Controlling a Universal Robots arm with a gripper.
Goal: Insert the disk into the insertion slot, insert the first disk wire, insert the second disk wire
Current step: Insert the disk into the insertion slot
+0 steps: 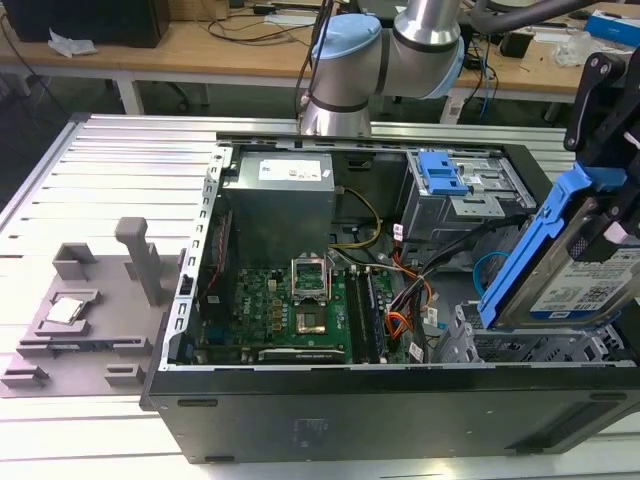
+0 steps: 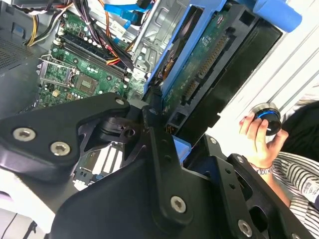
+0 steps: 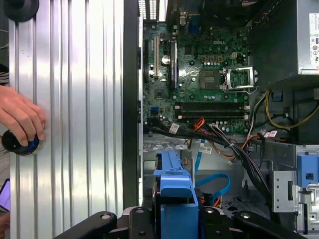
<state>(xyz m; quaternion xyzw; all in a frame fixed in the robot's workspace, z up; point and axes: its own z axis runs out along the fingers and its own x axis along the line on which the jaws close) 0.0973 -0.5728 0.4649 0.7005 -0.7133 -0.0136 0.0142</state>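
One disk (image 1: 575, 285) sits tilted in gripper (image 1: 610, 225) (jaws clamped on it) above insertion slot (image 1: 520, 345); imo that angle could jam it, or nearby cables (image 1: 420, 285) snag.

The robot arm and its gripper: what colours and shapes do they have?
The arm is made of silver-grey round tubes, with light blue caps on its joints. The gripper is matte black, built of flat linkage bars with rounded ends, fastened by silver screws.
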